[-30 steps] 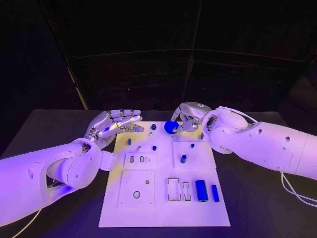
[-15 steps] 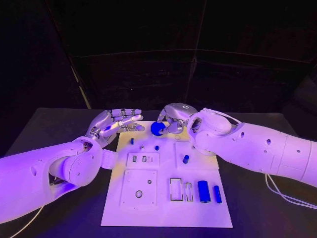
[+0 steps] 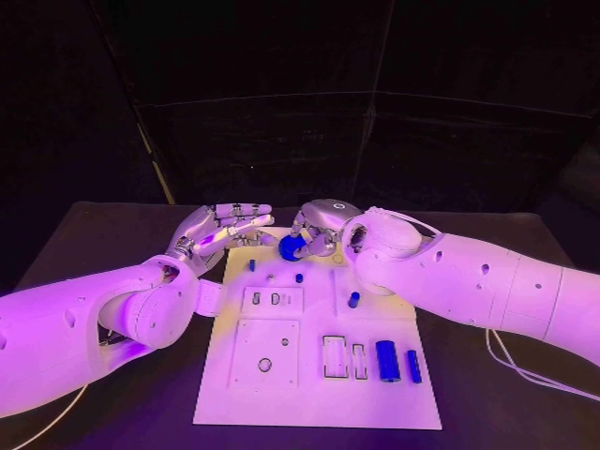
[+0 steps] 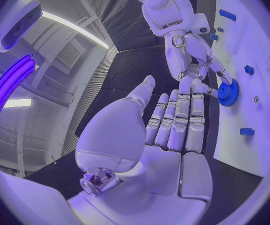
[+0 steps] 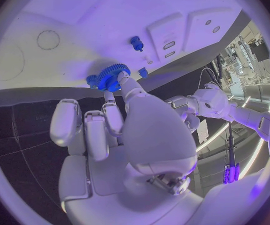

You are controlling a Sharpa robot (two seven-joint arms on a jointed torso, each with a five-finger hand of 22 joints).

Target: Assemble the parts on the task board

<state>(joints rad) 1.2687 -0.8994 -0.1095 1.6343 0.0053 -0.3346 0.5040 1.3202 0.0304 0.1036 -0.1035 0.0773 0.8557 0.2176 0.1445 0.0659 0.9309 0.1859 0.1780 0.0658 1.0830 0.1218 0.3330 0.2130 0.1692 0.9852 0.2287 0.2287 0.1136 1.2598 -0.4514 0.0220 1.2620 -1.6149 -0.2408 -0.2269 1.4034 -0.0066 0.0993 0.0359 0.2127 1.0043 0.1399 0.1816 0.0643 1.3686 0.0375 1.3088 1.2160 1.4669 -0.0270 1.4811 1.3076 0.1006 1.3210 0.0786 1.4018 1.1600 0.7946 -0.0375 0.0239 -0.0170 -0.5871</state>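
Your right hand [image 3: 324,225] pinches small blue toothed plastic gear [image 3: 292,247] at fingertips, above far edge of white flat task board [image 3: 314,375]. Your left hand [image 3: 219,230]: fingers spread, empty, just beside gear. Right hand nearer; board seats lie below gear, toward you.

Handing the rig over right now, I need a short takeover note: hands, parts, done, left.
Right hand holds a blue gear over the far end of the task board.
Left hand is open, fingers apart, beside the board's far left corner, holding nothing.
Two blue cylinders lie at the board's near right; small blue pieces sit mid-board.
Done: gear picked up.
Left: seat the gear, then place the remaining parts.
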